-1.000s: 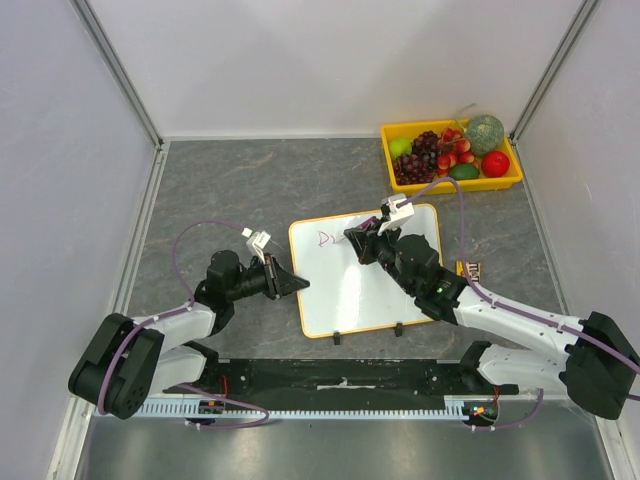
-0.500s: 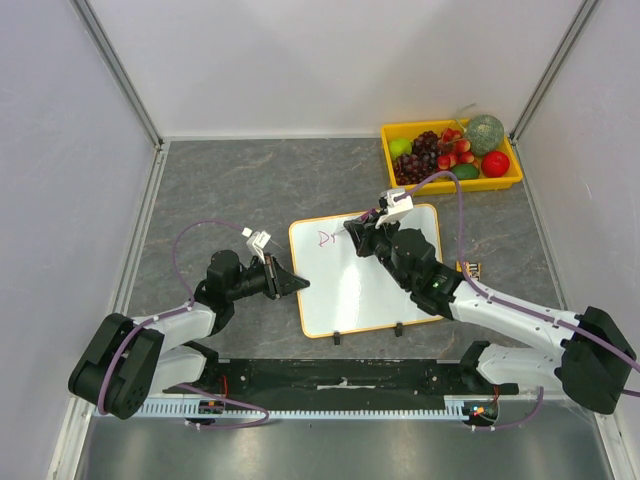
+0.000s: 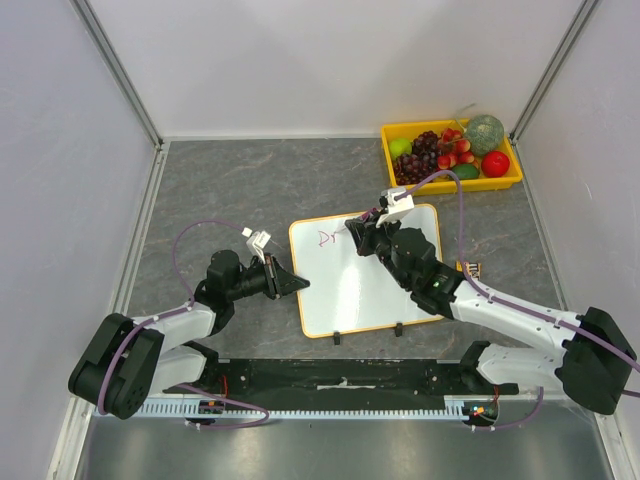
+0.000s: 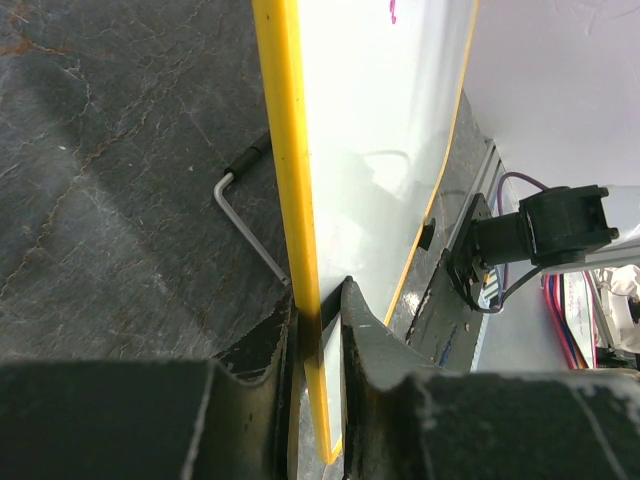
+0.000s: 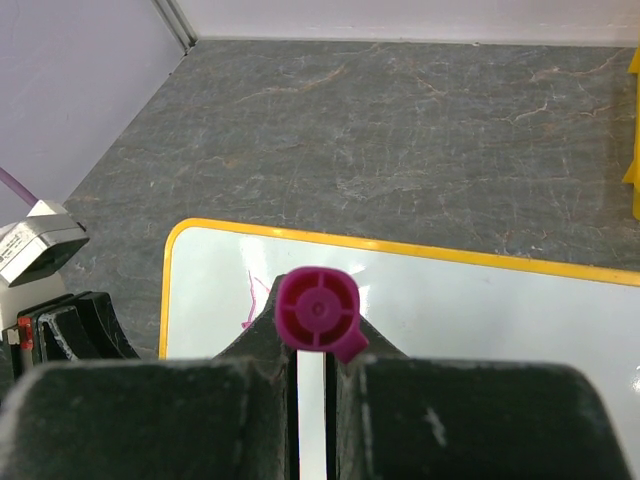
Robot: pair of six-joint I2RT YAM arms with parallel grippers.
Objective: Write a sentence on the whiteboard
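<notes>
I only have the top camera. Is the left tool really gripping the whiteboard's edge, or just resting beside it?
Observer: Gripping. The left wrist view shows the left tool with one finger on each face of the whiteboard, pinching its frame.
Operator: What's in the right tool? From up here it's just black.
Observer: The right tool is shut on a magenta marker, whose round back end faces the wrist camera.
Operator: Anything hidden under the left arm?
Observer: A bent metal rod with a black tip lies on the table and runs up to the board's frame. I cannot tell if it is attached.
</notes>
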